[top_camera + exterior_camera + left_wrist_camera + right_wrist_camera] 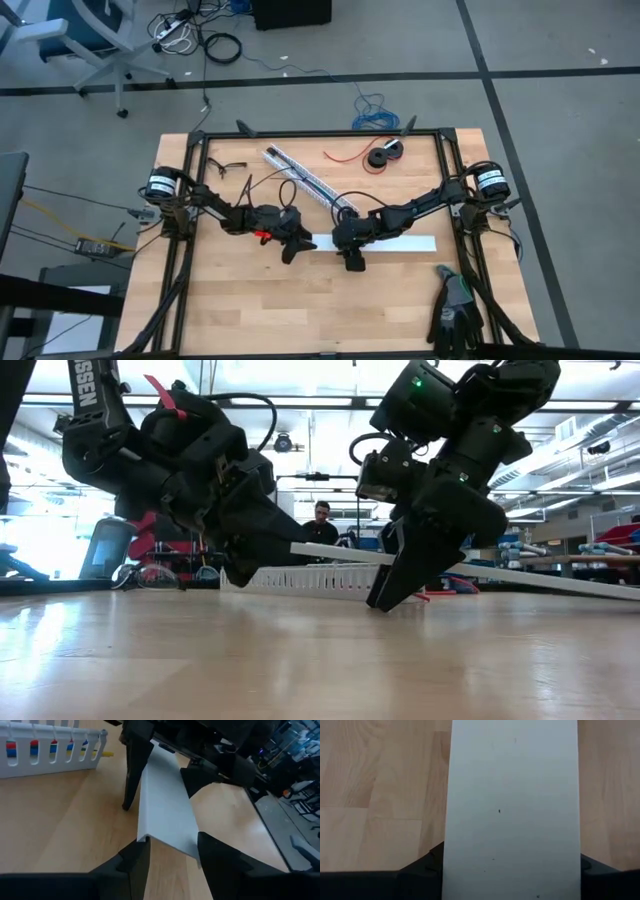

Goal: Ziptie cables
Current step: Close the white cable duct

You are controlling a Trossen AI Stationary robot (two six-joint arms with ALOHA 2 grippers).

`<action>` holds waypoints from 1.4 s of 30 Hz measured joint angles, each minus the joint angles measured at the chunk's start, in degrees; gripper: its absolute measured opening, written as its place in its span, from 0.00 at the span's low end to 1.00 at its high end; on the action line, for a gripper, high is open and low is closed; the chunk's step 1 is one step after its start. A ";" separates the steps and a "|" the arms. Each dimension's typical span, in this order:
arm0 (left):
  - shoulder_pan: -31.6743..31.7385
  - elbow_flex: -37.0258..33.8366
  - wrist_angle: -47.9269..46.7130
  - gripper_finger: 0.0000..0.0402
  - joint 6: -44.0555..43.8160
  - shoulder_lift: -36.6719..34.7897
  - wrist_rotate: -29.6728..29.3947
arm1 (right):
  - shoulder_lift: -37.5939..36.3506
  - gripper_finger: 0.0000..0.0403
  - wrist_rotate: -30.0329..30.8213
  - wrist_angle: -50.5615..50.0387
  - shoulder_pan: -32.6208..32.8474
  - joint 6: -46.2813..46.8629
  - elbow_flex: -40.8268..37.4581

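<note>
The cables (31, 747) are lying, as far as I can tell, inside the slotted duct (305, 182) toward the table's far side. They are showing only as red, blue and yellow bits behind the slots. I am judging them light, soft and springy, likely to splay. A hold on the bunched middle would be keeping the strands together for the tie.

Both claws are occupied elsewhere. The left gripper (165, 847) is pinching one end of the white cover (400, 243). The right gripper (512, 857) is clamping the same cover farther along, near the table's middle.

The left wrist view is showing the coloured wires. The low view is showing the cover lifted and tilted off the wood. The high view is placing the duct just behind the grippers.
</note>
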 joint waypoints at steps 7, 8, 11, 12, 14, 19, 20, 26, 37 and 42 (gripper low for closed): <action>2.59 -0.04 0.36 0.43 0.00 0.00 5.13 | 0.00 0.53 0.02 -1.21 0.22 1.41 0.02; 3.20 -0.04 0.36 0.43 -0.02 0.00 6.39 | 0.00 0.53 0.06 -1.23 0.35 1.43 0.00; 5.27 -0.07 0.32 0.43 -0.27 0.00 10.85 | 0.00 0.53 0.16 -1.39 0.56 1.58 0.00; 6.02 -0.07 0.35 0.43 -0.60 0.00 12.12 | 0.00 0.53 0.08 -1.43 0.61 1.57 0.01; 7.56 -0.07 0.84 0.43 -1.68 0.00 14.34 | 0.00 0.53 0.01 -1.48 0.77 1.46 0.00; 11.12 -0.07 0.09 0.43 -3.45 0.00 21.55 | 0.00 0.53 -0.13 -1.52 0.79 1.49 0.00; 11.63 -0.07 -0.31 0.43 -3.51 0.00 22.39 | 0.00 0.53 -0.13 -1.51 0.79 1.50 0.00; 13.51 -0.07 -1.43 0.43 -1.51 0.00 23.07 | 0.00 0.53 -0.07 -1.55 0.79 1.50 0.00; 14.96 -0.07 -1.25 0.43 9.65 0.00 7.03 | 0.00 0.53 0.00 -1.34 0.76 1.79 -0.02; 14.96 -0.07 -0.88 0.43 14.35 0.00 0.06 | 0.00 0.53 0.04 -1.26 0.76 2.47 -0.02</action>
